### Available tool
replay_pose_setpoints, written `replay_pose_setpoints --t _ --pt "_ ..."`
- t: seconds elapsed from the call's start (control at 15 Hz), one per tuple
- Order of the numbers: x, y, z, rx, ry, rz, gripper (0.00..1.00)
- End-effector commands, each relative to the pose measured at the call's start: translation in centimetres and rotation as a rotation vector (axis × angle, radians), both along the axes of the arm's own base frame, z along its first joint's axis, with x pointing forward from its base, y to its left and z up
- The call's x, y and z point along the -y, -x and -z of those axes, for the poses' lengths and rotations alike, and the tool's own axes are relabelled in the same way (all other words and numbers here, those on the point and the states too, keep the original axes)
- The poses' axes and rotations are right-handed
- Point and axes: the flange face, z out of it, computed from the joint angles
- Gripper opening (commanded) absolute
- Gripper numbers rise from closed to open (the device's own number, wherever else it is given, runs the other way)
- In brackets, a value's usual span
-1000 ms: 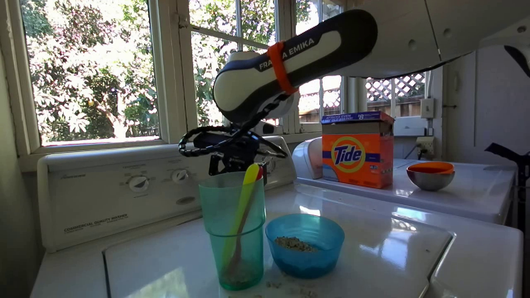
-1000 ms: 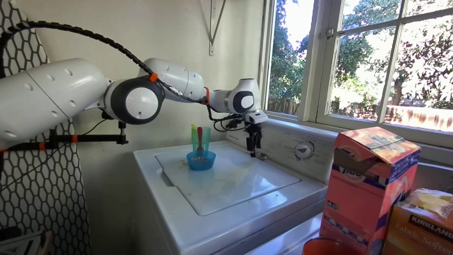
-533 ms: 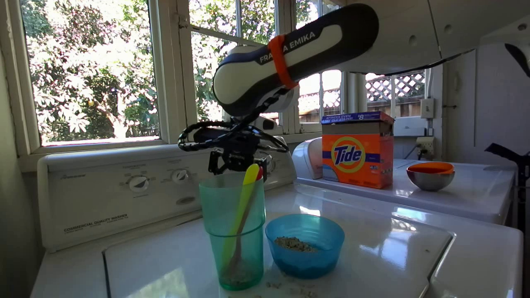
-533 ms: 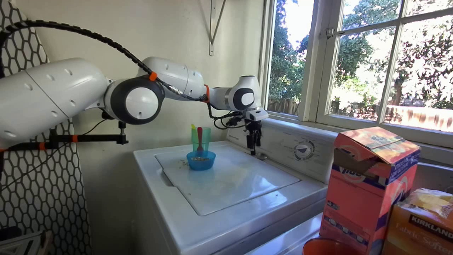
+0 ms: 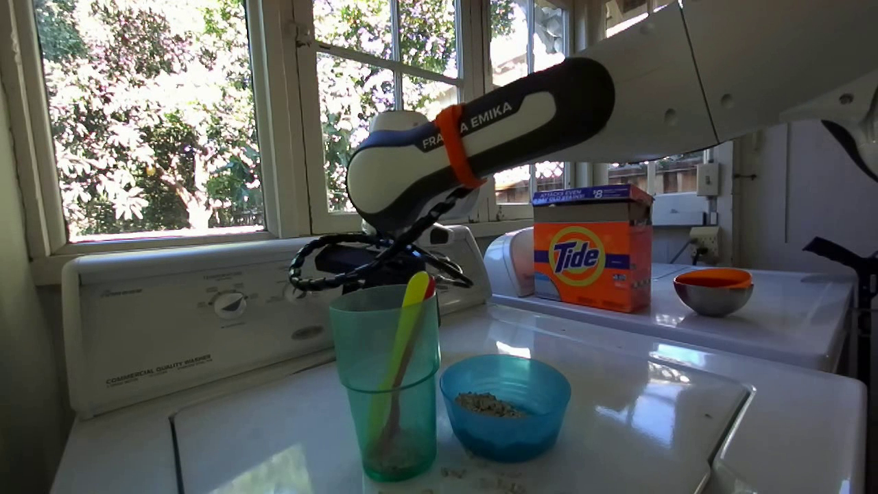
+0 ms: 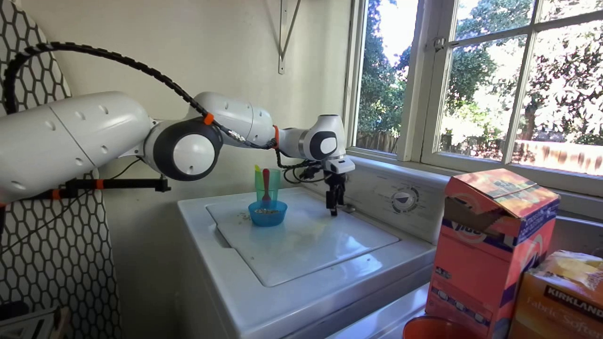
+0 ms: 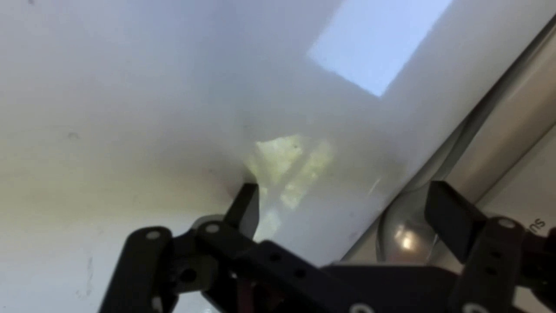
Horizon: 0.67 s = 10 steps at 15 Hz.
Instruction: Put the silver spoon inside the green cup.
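Observation:
The green cup (image 5: 360, 343) stands upright on the washer lid in both exterior views (image 6: 275, 181). It holds a yellow utensil (image 5: 410, 302) and a red one (image 6: 266, 181). The silver spoon (image 7: 408, 228) shows as a shiny rounded bowl in the gap between the lid and the control panel, partly hidden by my gripper. A small silvery shape at the panel's foot looks like the spoon (image 6: 349, 207). My gripper (image 7: 343, 191) is open and empty, its right finger over the spoon's side, its left over the lid. In an exterior view it is above the panel's foot (image 6: 333, 209).
A low blue bowl (image 5: 504, 425) with grainy bits stands beside the cup, with crumbs around it. The control panel (image 5: 171, 343) rises behind my gripper. A Tide box (image 5: 591, 254) and an orange-and-steel bowl (image 5: 713, 298) stand on the neighbouring machine.
The arm rose slightly, then came down, so my gripper is now lower, nearer the washer top at the panel's foot. The cup and bowl have not moved.

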Motion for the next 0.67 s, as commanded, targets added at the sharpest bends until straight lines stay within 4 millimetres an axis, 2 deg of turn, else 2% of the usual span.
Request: replay_pose_setpoints --t 0.0,0.2,0.4,0.6 --pt "-0.2 -0.6 0.2 0.037 -0.020 -0.008 1.00" --pt "-0.3 -0.6 -1.0 0.051 -0.016 -0.032 1.00" --pt "-0.4 -0.3 -0.9 0.015 0.017 -0.032 1.00" --pt "-0.7 -0.6 -1.6 0.068 0.014 -0.019 1.00"
